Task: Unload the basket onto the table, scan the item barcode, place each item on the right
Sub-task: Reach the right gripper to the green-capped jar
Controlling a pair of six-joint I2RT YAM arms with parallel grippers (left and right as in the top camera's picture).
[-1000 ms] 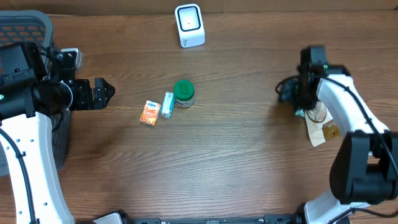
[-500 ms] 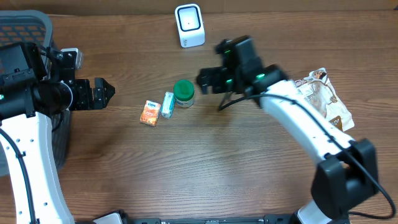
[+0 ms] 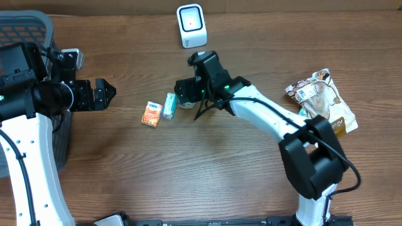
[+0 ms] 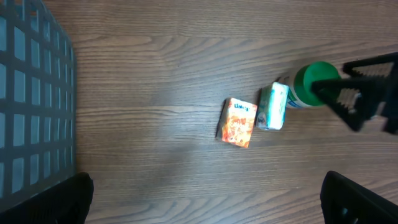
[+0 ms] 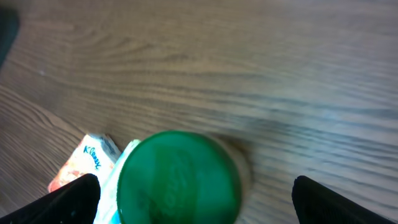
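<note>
While the right claw (image 3: pixel 184 89) hangs over the green-lidded round jar (image 3: pixel 186 95) mid-way across the brown wooden tabletop (image 3: pixel 220 176), overhead shows its jaws apart, clamped on nothing. Pale green-and-white tissue packet (image 3: pixel 169 105) sits just beside the jar, with a small orange carton (image 3: pixel 151 114) next along. White box scanner (image 3: pixel 191 26) is at the far edge, well apart from the jar. Crinkled brown-and-white snack bag (image 3: pixel 320 100) lies on the right. Left claw (image 3: pixel 110 95) is near the grey mesh basket (image 3: pixel 25 28), jaws apart, empty.

Left wrist: left claw (image 4: pixel 211 205) spread wide. Carton (image 4: pixel 237 122), packet (image 4: pixel 272 106) and jar (image 4: pixel 317 78) sit in a row, with the right claw (image 4: pixel 336 93) straddling the jar.

Right wrist: green lid (image 5: pixel 177 180) sits between the spread fingertips (image 5: pixel 81 196). I can't tell if they touch it.
</note>
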